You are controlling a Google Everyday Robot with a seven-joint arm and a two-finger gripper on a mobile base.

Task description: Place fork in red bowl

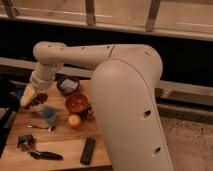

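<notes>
At far left of the counter (65, 137), the claw (29, 96) hangs high over the back-left corner, right by a dark purplish bowl (39, 100). Whether it's wide or narrow can't be told. Just below, nr the front-left, the fork (40, 127) lies flat on the wood in front of a blue cup (48, 116), apart from the claw and not gripped. Further fwd lies a black-handled tool (42, 154). Moving right, the red bowl (77, 103) stands approx mid-counter w/ an orange ball (74, 120) just in front of it; no fork shows in the bowl. A black remote (88, 150) lies nr the front edge. Judgement: the task is barely begun. The claw is near the fork's side of the counter, but the grasp, lift, carry right to the bowl & release are all left to do.
</notes>
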